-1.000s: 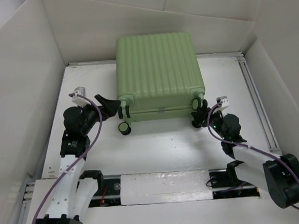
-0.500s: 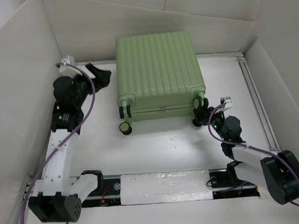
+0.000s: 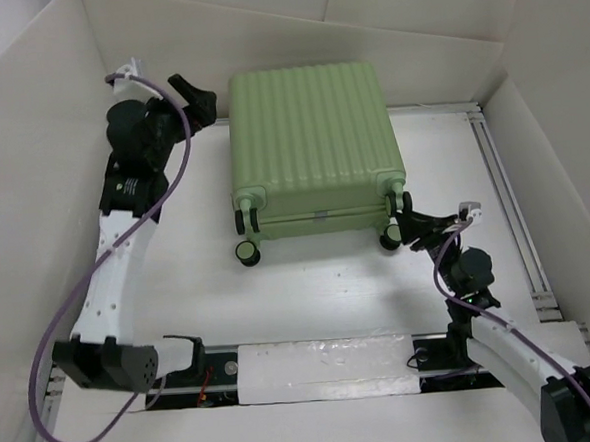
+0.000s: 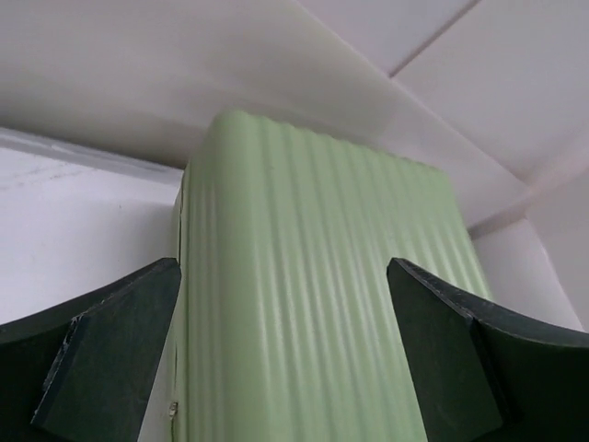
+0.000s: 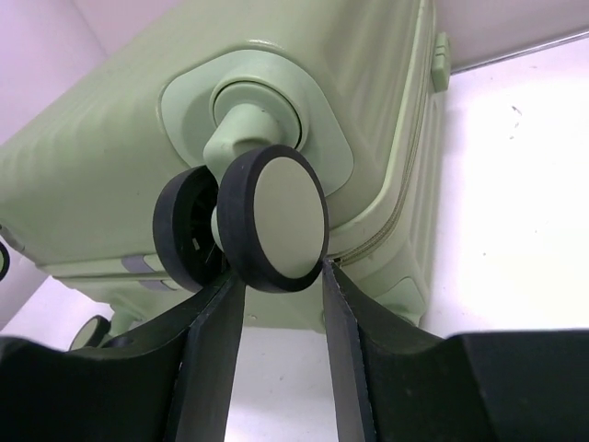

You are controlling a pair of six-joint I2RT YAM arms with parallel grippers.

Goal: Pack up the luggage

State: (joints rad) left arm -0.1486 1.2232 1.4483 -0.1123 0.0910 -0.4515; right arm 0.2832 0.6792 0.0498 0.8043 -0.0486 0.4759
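Lying flat and zipped shut, the large pale green ribbed hard-shell suitcase sits on the far half of the white table, with its top end close to the white back wall and its wheeled end facing my bases. At the near right corner, a small black-rimmed wheel with a pale green face hangs from its green caster mount.

My right gripper is held above the table at that corner. In the right wrist view its 2 black fingers are parted, with the wheel just above the gap between their tips. They clamp nothing, and I cannot tell whether they touch the rim.

My left gripper is raised beside the suitcase's far left corner, clear of the shell. In the left wrist view it is spread wide, its 2 dark pads framing the ribbed shell, and it holds nothing.
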